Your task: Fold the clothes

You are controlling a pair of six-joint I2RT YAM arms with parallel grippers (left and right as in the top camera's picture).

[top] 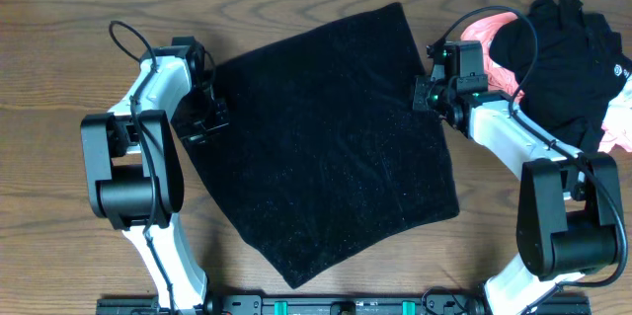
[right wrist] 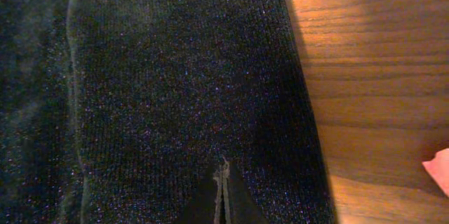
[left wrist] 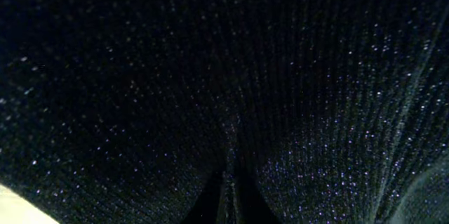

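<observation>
Black glittery knit garment, laid flat as a tilted square at the centre of the table. The left gripper is placed at its left edge and the right gripper at its far right edge. Both jaws are seen closed over the fabric. A pile of black and pink clothing is seen far right.

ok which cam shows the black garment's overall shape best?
Overhead. It shows the whole black garment lying flat as a tilted rough square on the table, with all its edges visible. The left wrist view shows only close-up glittery knit. The right wrist view shows knit plus one straight edge against the wood.
</observation>
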